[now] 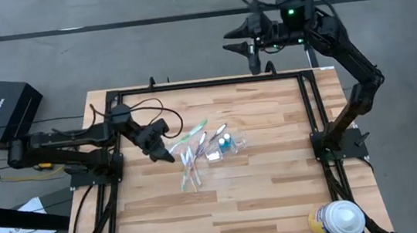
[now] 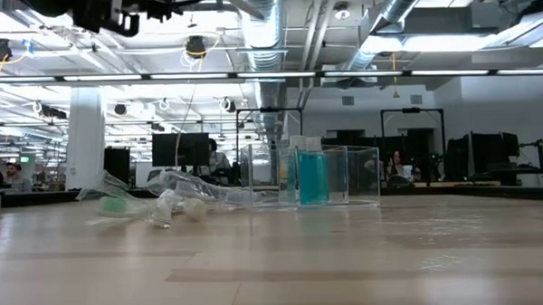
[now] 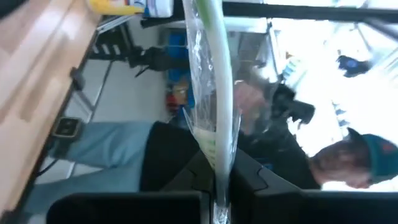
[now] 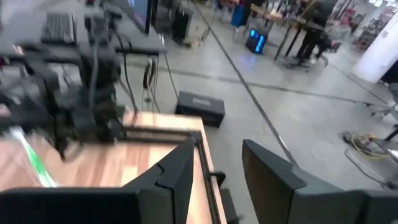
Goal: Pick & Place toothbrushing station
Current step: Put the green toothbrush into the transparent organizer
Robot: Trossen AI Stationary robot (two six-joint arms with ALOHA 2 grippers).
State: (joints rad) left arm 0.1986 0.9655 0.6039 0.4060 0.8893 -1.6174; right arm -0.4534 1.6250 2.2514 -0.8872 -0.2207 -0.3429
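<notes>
Left hand (image 1: 167, 153): clamped on 1 wrapped green toothbrush (image 3: 214, 93), long axis running outward toward clear cup (image 1: 225, 144), just beside. Right hand (image 1: 252, 47): partly open, well beyond tabletop (image 1: 279, 194).

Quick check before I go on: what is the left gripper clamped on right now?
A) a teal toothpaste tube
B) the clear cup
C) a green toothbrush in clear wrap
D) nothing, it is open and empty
C: in the left wrist view the left gripper is shut on the green toothbrush, its clear wrapper showing along the handle.
</notes>
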